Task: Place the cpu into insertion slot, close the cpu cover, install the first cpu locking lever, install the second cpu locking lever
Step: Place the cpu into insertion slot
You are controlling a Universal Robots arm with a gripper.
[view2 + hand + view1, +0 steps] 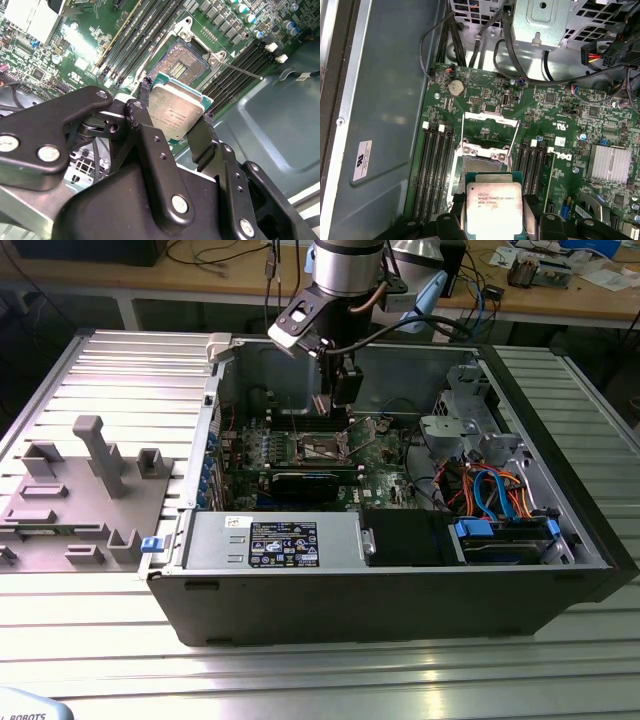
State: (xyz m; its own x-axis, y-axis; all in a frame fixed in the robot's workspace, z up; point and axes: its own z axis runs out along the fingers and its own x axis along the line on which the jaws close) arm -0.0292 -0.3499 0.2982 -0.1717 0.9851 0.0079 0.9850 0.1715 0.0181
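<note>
Exterior view's left: grey fixture tray with upright blocks on the ribbed metal table. Just beside it, the open computer case, lying on its side with the green motherboard exposed. Arm comes down from above into the middle of the case, gripper over the board near the insertion slot. Exterior view's right: metal drive cage, and blue and orange cables inside the case. In both wrist views the gripper is pinching the cpu by two opposite edges, a black finger on each side, silver top facing the cameras. The cpu is held off the board, not seated. Insertion slot is bare, contact grid showing. The cpu cover is flipped open, lying past the slot's far edge, green board visible through its cut-out. A thin lever angles out from a slot corner. Long memory slots flank the socket on both sides. A finned silver heatsink sits well apart on the board.
</note>
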